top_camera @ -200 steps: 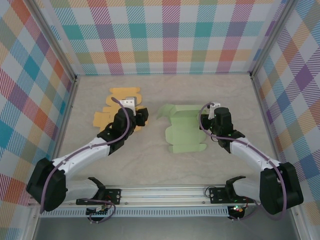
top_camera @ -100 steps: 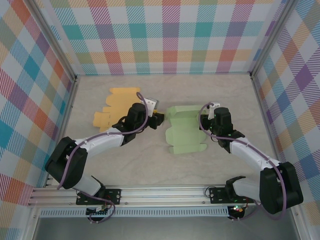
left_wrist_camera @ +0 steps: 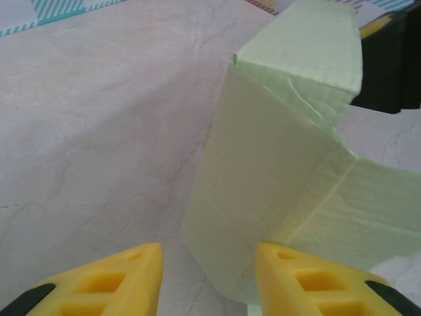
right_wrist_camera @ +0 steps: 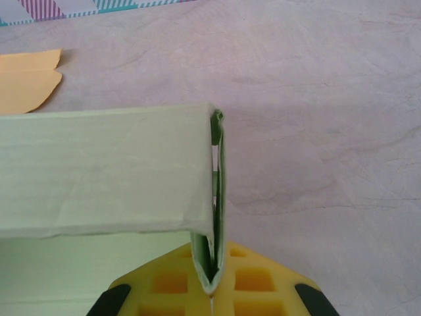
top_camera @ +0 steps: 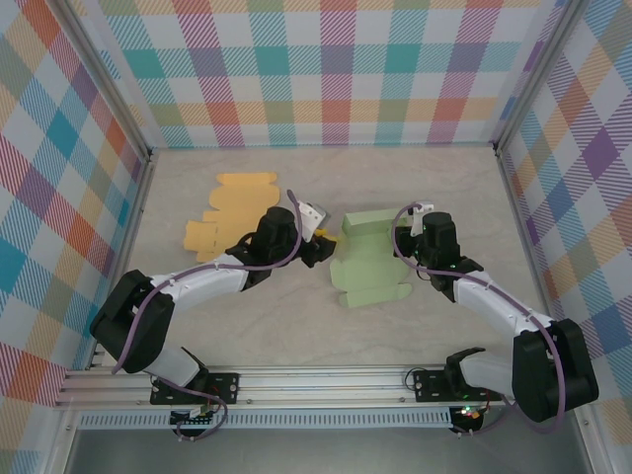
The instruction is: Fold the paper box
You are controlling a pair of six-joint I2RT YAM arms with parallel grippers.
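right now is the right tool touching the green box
Touching. The right wrist view shows the green box's folded edge pinched between the right tool's yellow pads.

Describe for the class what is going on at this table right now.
Two robot arms are working on a green paper box on the table. The right jaws are shut on a doubled edge at its right end, holding one panel raised. The left jaws stand open around the panel's left end. A flat orange sheet lies apart, further left.
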